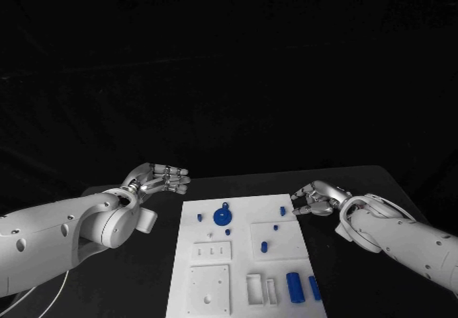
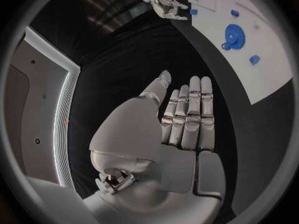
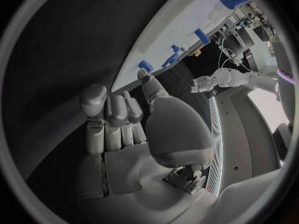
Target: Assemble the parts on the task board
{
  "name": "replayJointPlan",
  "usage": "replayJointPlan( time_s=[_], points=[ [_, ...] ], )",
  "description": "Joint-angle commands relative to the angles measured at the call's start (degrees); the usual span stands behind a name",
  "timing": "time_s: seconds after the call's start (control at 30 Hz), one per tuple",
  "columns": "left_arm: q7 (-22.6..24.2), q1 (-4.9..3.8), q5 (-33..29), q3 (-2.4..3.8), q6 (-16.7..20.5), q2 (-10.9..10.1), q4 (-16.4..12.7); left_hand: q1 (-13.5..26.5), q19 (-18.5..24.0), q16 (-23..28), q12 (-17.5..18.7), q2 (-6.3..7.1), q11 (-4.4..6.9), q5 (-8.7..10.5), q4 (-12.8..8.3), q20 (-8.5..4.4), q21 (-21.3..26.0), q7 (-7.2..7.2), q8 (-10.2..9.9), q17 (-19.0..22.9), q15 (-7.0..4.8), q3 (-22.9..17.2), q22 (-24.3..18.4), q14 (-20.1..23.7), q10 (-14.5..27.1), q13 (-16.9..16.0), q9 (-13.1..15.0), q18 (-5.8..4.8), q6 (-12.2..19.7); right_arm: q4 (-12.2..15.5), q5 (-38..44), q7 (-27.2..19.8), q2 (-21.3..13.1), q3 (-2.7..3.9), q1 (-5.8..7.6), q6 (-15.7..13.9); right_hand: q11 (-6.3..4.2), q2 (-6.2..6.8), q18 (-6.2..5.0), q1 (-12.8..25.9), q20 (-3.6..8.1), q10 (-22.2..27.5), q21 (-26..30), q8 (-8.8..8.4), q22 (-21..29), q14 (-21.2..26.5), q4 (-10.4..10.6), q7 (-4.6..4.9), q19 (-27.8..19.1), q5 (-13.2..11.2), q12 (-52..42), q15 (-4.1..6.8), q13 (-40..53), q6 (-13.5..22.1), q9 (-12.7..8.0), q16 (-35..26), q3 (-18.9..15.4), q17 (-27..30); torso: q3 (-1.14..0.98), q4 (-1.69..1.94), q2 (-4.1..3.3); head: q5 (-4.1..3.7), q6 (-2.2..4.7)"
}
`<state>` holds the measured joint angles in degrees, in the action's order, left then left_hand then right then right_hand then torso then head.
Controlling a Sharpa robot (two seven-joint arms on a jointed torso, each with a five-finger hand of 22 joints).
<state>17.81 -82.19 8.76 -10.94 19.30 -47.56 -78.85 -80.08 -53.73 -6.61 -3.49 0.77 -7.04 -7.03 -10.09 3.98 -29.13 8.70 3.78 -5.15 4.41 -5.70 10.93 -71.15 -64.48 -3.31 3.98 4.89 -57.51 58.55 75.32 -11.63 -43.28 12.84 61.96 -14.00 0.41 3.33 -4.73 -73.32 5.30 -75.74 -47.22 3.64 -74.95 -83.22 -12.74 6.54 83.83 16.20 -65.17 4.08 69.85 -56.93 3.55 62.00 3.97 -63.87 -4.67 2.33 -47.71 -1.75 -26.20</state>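
Your left hand (image 1: 160,179) hovers off the task board's (image 1: 243,265) far left corner, holding nothing; the left wrist view shows its fingers straight and close together. On the board, a gear (image 1: 222,216) sits near the far edge and two cylinders (image 1: 302,286) lie loose at the near right, so assembly looks barely begun. Your right hand (image 1: 317,197) hangs by the far right corner, fingers curled in, empty in the right wrist view.
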Motion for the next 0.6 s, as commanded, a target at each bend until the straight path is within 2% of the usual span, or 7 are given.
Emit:
replayJointPlan(
  time_s=[0.03, 0.27, 0.4, 0.6],
  points=[
    [0.9, 0.0, 0.25, 0.04, -0.9, 0.09, -0.02, 0.4, 0.26, 0.27, 0.03, -0.27, 0.03, -0.25, -0.26, -0.32, 0.0, 0.02, -0.1, 0.1, 0.31, 0.1, -0.04, 0.02, -0.54, -0.08, -0.03, -0.16, 0.19, -0.36, 0.42, -0.98, 0.48, 0.02, -0.44, 1.63, 0.04, 0.14, -0.23, -0.36, -0.38, 0.48, 0.25, -0.16, -5.67, 0.01, -0.2, 0.0, 2.29, 0.09, 0.11, -0.33, -0.08, 0.13, -0.05, -0.32, 0.15, -0.1, 0.02, -0.04, -0.01, 0.06, -0.35],
    [0.89, 0.01, 0.25, 0.04, -0.83, 0.16, 0.13, 0.46, 0.29, 0.36, 0.05, -0.2, -0.04, -0.25, -0.3, -0.3, 0.05, 0.03, -0.09, 0.13, 0.38, 0.12, -0.08, 0.14, -0.32, -0.07, -0.03, -0.19, 0.2, -0.97, 0.43, -1.19, 1.16, 0.02, -0.94, 1.84, 0.04, -0.09, -0.22, 0.09, -0.38, 0.4, 0.13, -0.12, -5.7, -0.04, 0.09, -0.02, 2.33, -0.29, -0.11, -0.32, 0.01, -0.41, -0.03, -0.22, 0.12, -0.27, 0.13, -0.01, 0.05, 0.22, -0.54],
    [0.89, 0.01, 0.25, 0.04, -0.8, 0.17, 0.19, 0.42, 0.29, 0.38, 0.06, -0.2, -0.08, -0.27, -0.34, -0.29, 0.06, 0.03, -0.09, 0.14, 0.39, 0.11, -0.1, 0.16, -0.17, -0.07, -0.02, -0.18, 0.2, -1.05, 0.43, -1.28, 1.44, 0.02, -1.33, 2.11, 0.0, -0.22, -0.19, 0.07, -0.37, 0.36, 0.1, -0.08, -5.71, -0.05, -0.02, -0.11, 2.33, -0.19, -0.22, -0.3, 0.08, -1.68, 0.02, -0.2, 0.23, -0.33, 0.08, -0.07, 0.04, 0.26, -0.63],
    [0.88, 0.01, 0.25, 0.04, -0.77, 0.14, 0.21, 0.42, 0.29, 0.38, 0.06, -0.2, -0.08, -0.27, -0.34, -0.29, 0.06, 0.03, -0.09, 0.14, 0.39, 0.11, -0.1, 0.16, -0.17, -0.07, -0.02, -0.18, 0.2, -1.05, 0.43, -1.47, 1.77, 0.01, -1.79, 2.25, -0.04, -0.43, -0.12, 0.09, -0.34, 0.28, -0.08, -0.08, -5.75, -0.06, -0.19, -0.19, 2.35, -0.28, -0.36, -0.26, 0.16, -2.09, 0.02, -0.14, 0.39, -0.42, 0.04, -0.12, 0.04, 0.31, -0.35]
  ],
)
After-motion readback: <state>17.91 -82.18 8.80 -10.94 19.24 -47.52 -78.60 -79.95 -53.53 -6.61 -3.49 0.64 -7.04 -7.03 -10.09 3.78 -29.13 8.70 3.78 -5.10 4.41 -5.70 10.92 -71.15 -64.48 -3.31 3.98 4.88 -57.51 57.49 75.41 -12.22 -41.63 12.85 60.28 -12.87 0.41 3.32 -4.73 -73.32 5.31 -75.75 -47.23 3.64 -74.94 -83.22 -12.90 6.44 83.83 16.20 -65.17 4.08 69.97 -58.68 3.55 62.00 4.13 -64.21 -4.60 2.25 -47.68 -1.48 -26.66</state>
